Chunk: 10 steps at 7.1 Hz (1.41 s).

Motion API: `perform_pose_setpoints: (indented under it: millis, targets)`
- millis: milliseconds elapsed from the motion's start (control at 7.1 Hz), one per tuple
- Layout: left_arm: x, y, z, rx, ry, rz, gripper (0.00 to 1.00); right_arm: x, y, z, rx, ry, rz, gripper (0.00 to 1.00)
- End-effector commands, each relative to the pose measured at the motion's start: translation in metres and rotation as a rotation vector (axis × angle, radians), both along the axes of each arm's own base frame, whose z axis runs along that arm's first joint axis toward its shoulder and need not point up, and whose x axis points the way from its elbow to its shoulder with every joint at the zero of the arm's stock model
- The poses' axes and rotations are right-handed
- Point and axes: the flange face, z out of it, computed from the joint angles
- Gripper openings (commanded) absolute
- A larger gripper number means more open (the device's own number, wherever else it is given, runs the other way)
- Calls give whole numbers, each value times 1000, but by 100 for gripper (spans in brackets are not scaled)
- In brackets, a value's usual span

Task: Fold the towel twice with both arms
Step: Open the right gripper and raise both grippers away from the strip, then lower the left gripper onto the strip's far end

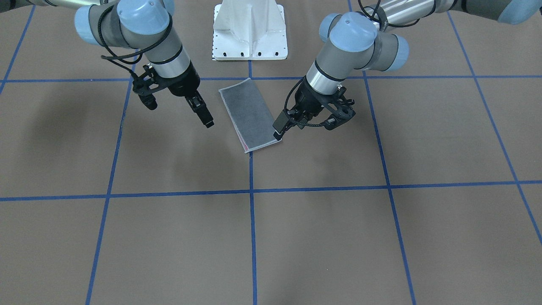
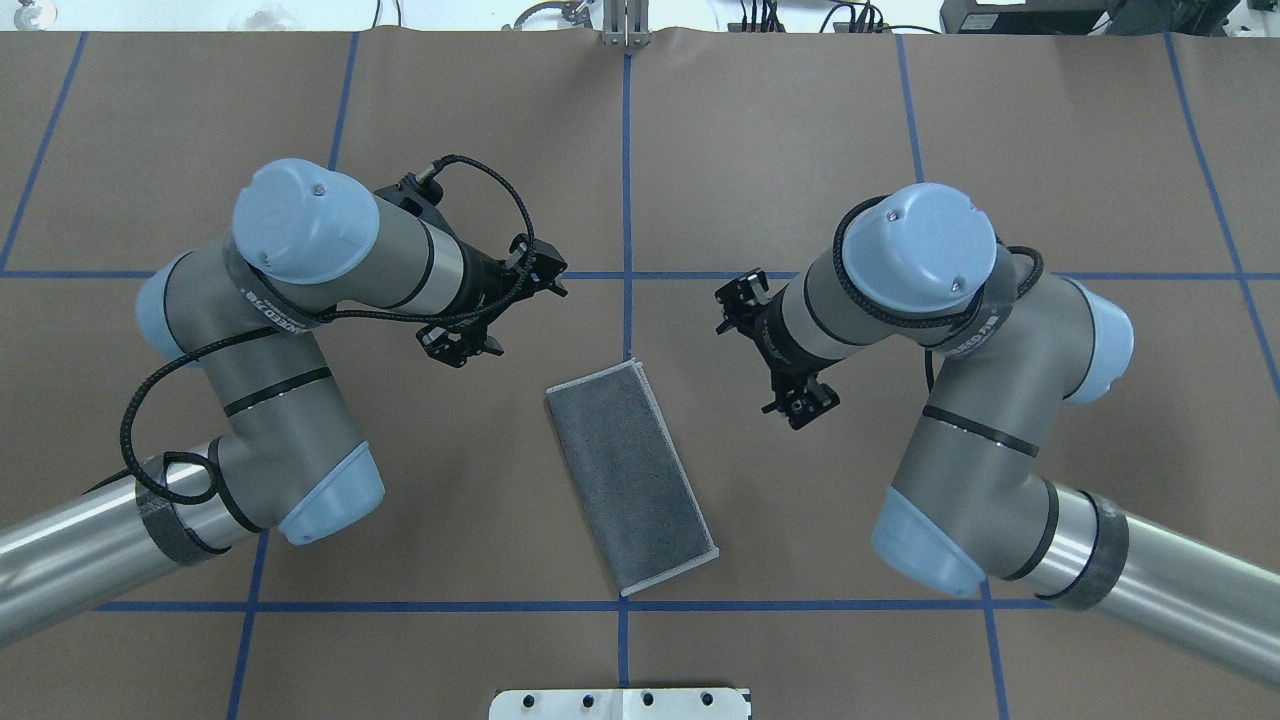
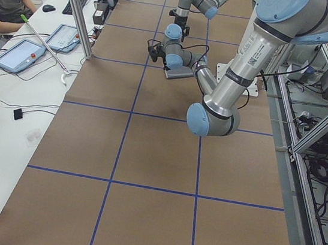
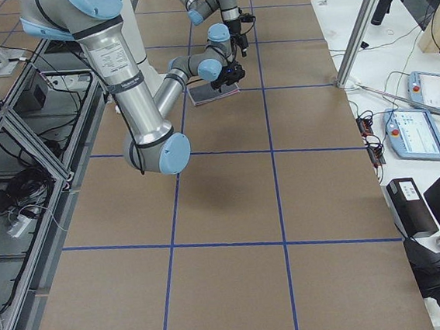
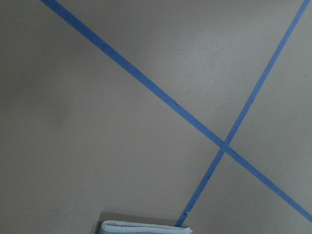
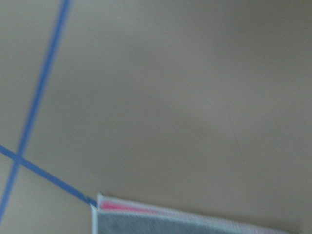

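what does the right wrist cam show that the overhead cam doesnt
Only the right wrist view: a pink strip of the inner layer peeking along the towel edge. Only the overhead view: the whole towel as a long folded rectangle, with the left arm and right arm either side. Both: the grey face with pale edging, brown table and blue tape lines.

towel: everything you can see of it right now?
The towel is terry-looking cloth folded into a long rectangle, with the dark grey face up and pale stitched edging. A pink sliver shows between the layers at one edge. It lies flat on the brown table, skewed across a blue tape line. The left gripper hangs by one corner, and contact is unclear. The right gripper is apart from it.
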Motion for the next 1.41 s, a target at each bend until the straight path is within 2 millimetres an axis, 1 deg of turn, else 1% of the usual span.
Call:
perform_pose_setpoints:
  millis: [0,141,282,423,704,845,986,1127,1268]
  targets:
    - [25,20,8,13,-22,8,100,27,-46,28,90,71,-9,100]
    - [28,21,13,16,-20,9,99,32,-57,37,107,92,-13,100]
    - [41,23,27,32,-13,0,99,34,-65,44,117,107,-19,100]
    - [53,30,31,59,0,-8,94,34,-67,47,116,113,-16,100]
    - [63,37,39,53,-13,8,74,34,-68,50,110,116,-13,100]
    - [72,41,45,45,-27,19,67,34,-69,51,107,118,-12,100]
    - [75,43,48,43,-31,24,59,33,-68,51,105,118,-12,100]
    - [77,45,50,41,-34,27,54,33,-68,51,105,118,-12,100]
    - [80,46,51,39,-38,30,53,33,-68,51,105,118,-12,100]
